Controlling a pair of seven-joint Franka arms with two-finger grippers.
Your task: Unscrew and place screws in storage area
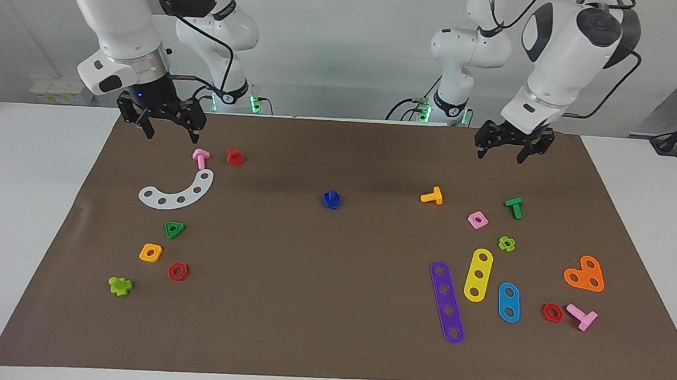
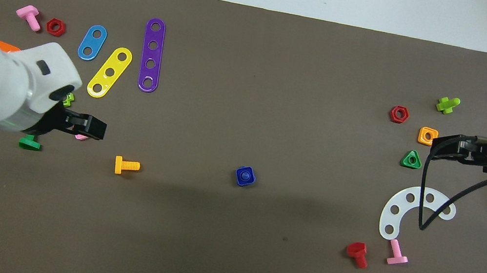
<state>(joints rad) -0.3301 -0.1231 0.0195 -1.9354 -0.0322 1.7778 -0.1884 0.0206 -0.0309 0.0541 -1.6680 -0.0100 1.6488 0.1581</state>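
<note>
The dark-blue bolt stands seated in a blue square nut at the middle of the brown mat, well apart from both grippers and roughly between them; the left gripper hangs above the mat's edge at the left arm's end, fingers spread apart and empty; the right gripper hangs above the mat's edge at the right arm's end, fingers also spread and empty.

Loose bolts, counted: two pink, one red, one orange, one green, one lime; six in all besides the blue one.

Nuts: two red hexagons, one orange square, one green triangle, one pink square, one lime flower-shaped.

Flat plates: one purple four-hole strip, one yellow three-hole strip, one light-blue two-hole oval, one orange heart, one white curved strip.
</note>
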